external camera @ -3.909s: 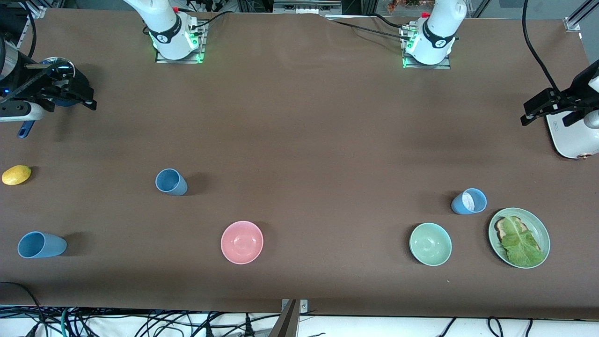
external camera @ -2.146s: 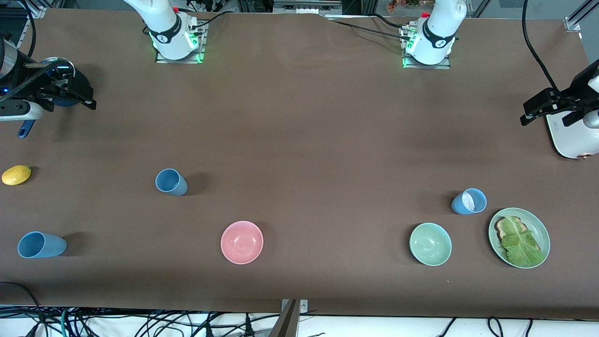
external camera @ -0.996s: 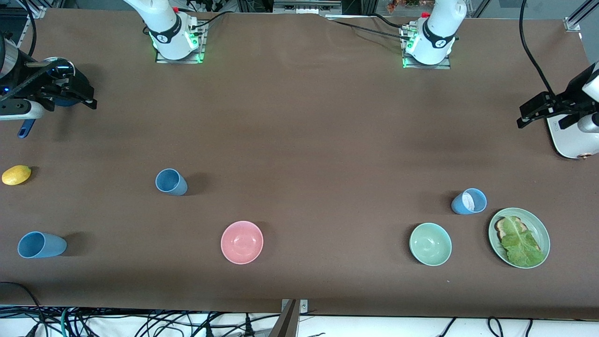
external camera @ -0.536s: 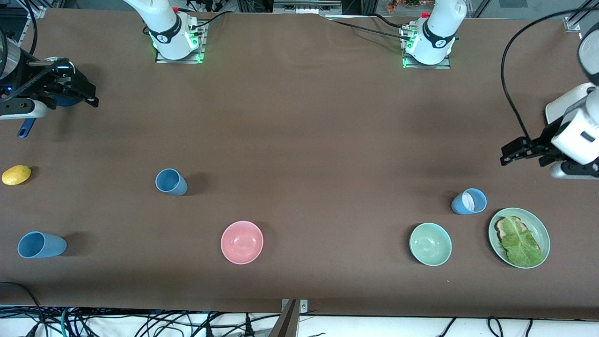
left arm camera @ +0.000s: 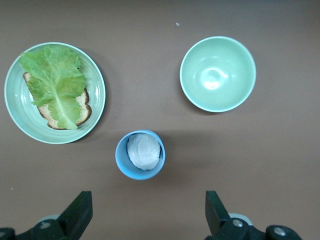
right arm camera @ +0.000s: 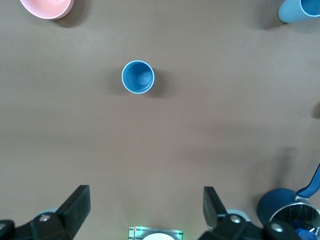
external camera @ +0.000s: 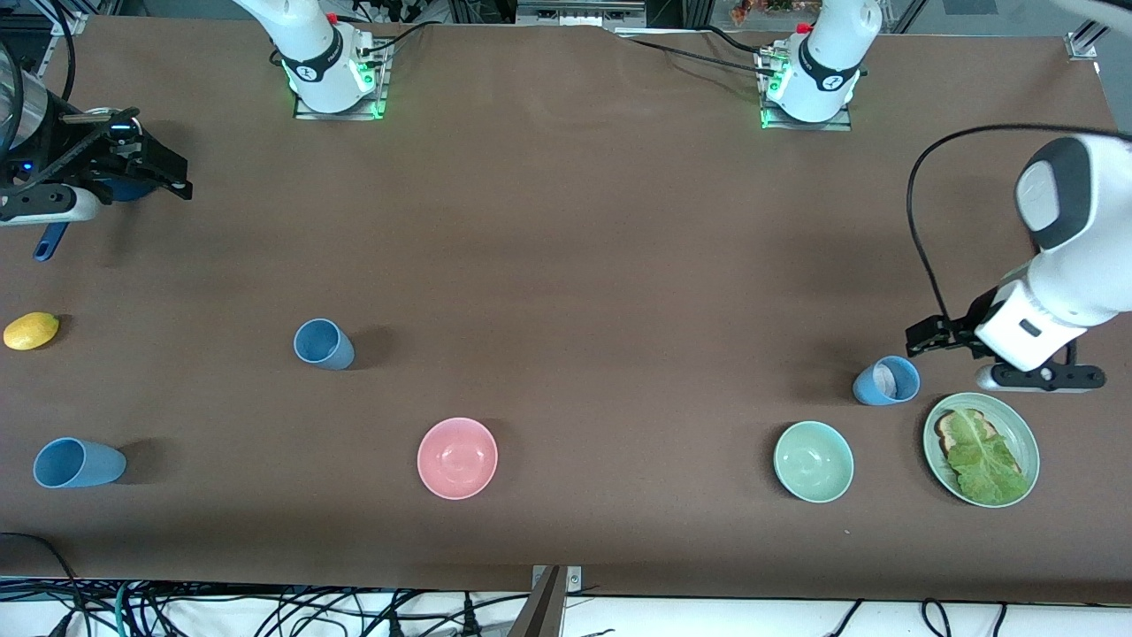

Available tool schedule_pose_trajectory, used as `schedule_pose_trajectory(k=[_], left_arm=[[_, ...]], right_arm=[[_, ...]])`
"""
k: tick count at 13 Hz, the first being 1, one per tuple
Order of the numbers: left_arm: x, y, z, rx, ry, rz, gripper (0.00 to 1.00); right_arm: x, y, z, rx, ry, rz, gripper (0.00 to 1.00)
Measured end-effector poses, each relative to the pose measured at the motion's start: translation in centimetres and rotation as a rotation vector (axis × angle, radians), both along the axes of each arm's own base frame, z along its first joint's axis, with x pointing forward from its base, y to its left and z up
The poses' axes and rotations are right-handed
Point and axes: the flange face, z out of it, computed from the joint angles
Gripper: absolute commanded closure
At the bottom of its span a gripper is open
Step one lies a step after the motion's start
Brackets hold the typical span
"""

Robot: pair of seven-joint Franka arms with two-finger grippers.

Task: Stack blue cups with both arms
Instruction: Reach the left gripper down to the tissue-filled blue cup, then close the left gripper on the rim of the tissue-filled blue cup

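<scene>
Front view: my left gripper (external camera: 924, 336) hangs well above the table just beside the blue cup with the whitish inside (external camera: 886, 381), near the plate of toast and lettuce (external camera: 1026, 438) and the green bowl (external camera: 813, 461). My right gripper (external camera: 168, 177) hovers at its own end of the table over the dark-blue pot (external camera: 124, 188), well apart from the two plain blue cups (external camera: 324, 344) (external camera: 78, 463); nothing is stacked yet.

Left wrist view: my fingers (left arm camera: 80, 212) are spread wide and empty, the whitish-filled cup (left arm camera: 140, 154) upright ahead of them, not yet between them, with the plate (left arm camera: 95, 90) and bowl (left arm camera: 218, 73) past it. I judge I should bring the cup between my fingers, descend straight and close on its wall below the rim, staying off the plate.

Right wrist view: my right fingers (right arm camera: 75, 205) are likewise released, with one upright cup (right arm camera: 138, 77) ahead, the pink bowl (right arm camera: 47, 7) and another cup (right arm camera: 298, 10) at the edge
</scene>
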Motion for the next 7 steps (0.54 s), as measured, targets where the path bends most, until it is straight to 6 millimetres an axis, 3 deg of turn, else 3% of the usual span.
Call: schedule_pose_trajectory(k=[3,7], left_arm=[[-0.7,1.3,-5.3,0.029,0.000,-0.016,0.01],[-1.0,3.3,-8.2,0.035,-0.001,-0.024,0.00]], right_arm=[[0.0,0.3,0.0,0.000,0.001,0.005,0.00],[-0.1,0.9,0.0,0.000,0.001,0.017,0.00]])
